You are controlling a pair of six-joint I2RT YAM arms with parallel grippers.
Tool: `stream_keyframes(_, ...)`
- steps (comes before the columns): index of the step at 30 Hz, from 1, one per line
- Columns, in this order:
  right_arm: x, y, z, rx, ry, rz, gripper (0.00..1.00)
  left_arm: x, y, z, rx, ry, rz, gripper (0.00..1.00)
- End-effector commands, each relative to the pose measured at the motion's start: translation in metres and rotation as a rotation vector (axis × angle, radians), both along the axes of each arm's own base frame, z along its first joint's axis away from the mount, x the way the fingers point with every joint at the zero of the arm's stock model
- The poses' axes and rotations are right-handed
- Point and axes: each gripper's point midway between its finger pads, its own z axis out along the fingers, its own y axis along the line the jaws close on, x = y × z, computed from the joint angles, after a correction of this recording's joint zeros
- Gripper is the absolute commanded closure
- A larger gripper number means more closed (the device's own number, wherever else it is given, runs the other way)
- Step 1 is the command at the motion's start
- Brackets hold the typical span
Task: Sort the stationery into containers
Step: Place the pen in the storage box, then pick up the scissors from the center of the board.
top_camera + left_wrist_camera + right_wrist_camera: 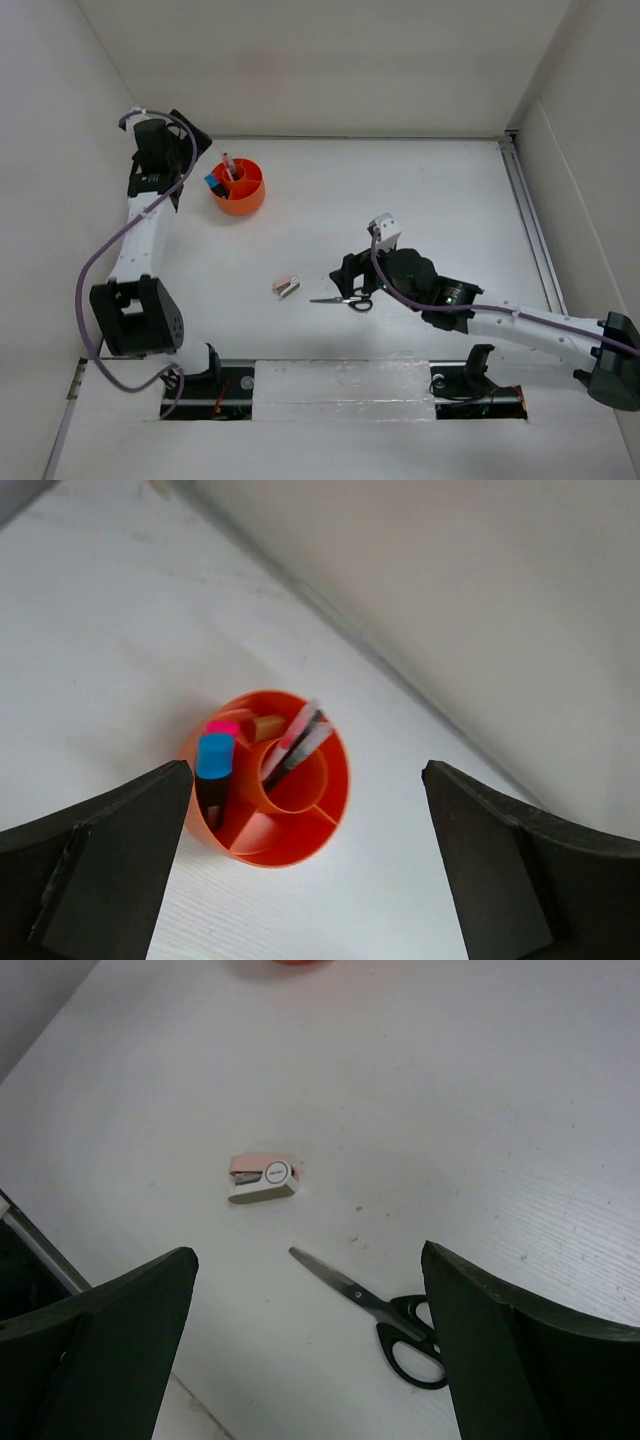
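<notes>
The orange tub (238,187) stands at the far left of the worktop (400,190). It holds the blue-capped highlighter (214,757) and the pink-capped one (222,726) in a left compartment, the eraser (267,726) in a far one and the pens (300,742) leaning in the centre cup. The scissors (375,1310) and the stapler (262,1178) lie loose near the middle, close together but apart. The left gripper (305,770) hangs above the tub with its jaws wide apart and nothing between them. The right gripper (308,1252) hovers over the scissors, equally wide and empty. The main risk is the scissors: they lie flat and thin, blades shut, so fingers coming down may scrape the worktop or pinch only the blade tip and let the handles swing. A descent too far left could also catch the stapler and skid it off line. The handle end sits almost under the right finger (530,1360) in the wrist view, so the approach probably needs shifting before any squeeze. Dropping them in looks awkward too – the scissors are long, the tub is low and light, and a tilted entry could knock the pens or push the tub along. With the left arm parked above the tub, a right-arm delivery there risks the two arms meeting – it would do well to clear off first.
</notes>
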Motion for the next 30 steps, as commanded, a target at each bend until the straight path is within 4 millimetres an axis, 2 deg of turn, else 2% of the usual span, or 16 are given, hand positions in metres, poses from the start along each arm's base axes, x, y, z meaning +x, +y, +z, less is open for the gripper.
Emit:
stream_keyframes(1, -0.001, 0.01, -0.003, -0.028, 0.007, 0.031, 0.0, -0.036, 0.002, 0.069, 0.053, -0.135, 0.01, 0.0)
stream_keyframes(2, 0.0, 0.013, -0.001, -0.027, 0.006, 0.031, 0.0, -0.042, 0.002, 0.081, 0.065, -0.15, 0.006, 0.0)
stream_keyframes(3, 0.001, 0.012, -0.01, -0.043, 0.033, 0.013, 0.0, -0.054, -0.001, 0.09, 0.071, -0.152, -0.007, 0.0)
stream_keyframes(5, 0.008, 0.006, -0.011, -0.064, 0.047, -0.045, 0.0, -0.064, 0.001, 0.093, 0.096, -0.135, -0.003, 0.0)
stream_keyframes(6, 0.01, 0.003, -0.013, -0.078, 0.062, -0.076, 0.0, -0.071, 0.002, 0.092, 0.107, -0.117, 0.002, 0.0)
stream_keyframes(7, 0.012, 0.0, -0.019, -0.097, 0.086, -0.107, 0.0, -0.077, 0.004, 0.079, 0.106, -0.06, 0.01, 0.0)
stream_keyframes(8, 0.012, -0.012, -0.03, -0.17, 0.106, -0.139, 0.0, -0.084, 0.007, 0.079, 0.112, -0.049, 0.03, 0.0)
stream_keyframes(9, 0.012, -0.01, -0.025, -0.176, 0.117, -0.143, 0.0, -0.089, 0.009, 0.073, 0.116, -0.025, 0.041, 0.0)
stream_keyframes(12, 0.008, -0.02, -0.043, -0.293, 0.157, -0.157, 0.0, -0.116, 0.02, 0.055, 0.104, 0.032, 0.138, 0.0)
stream_keyframes(17, 0.0, -0.025, -0.055, -0.341, 0.18, -0.115, 0.0, -0.166, 0.005, 0.068, 0.071, -0.145, 0.11, 0.0)
stream_keyframes(20, -0.008, -0.027, -0.06, -0.332, 0.193, -0.09, 0.0, -0.193, -0.012, 0.066, 0.068, -0.259, 0.029, 0.0)
stream_keyframes(22, -0.012, -0.027, -0.055, -0.315, 0.196, -0.071, 0.01, -0.203, -0.012, 0.073, 0.092, -0.308, 0.028, 0.0)
stream_keyframes(24, -0.015, -0.033, -0.059, -0.327, 0.211, -0.076, 0.01, -0.215, -0.015, 0.066, 0.103, -0.298, 0.023, 0.0)
stream_keyframes(26, -0.019, -0.043, -0.063, -0.342, 0.24, -0.112, 0.01, -0.22, -0.016, 0.066, 0.124, -0.296, 0.022, 0.0)
stream_keyframes(29, -0.025, -0.051, -0.062, -0.34, 0.28, -0.137, 0.02, -0.226, -0.013, 0.05, 0.107, -0.255, 0.049, 0.0)
stream_keyframes(30, -0.025, -0.053, -0.06, -0.337, 0.285, -0.153, 0.04, -0.228, -0.014, 0.053, 0.098, -0.27, 0.052, 0.0)
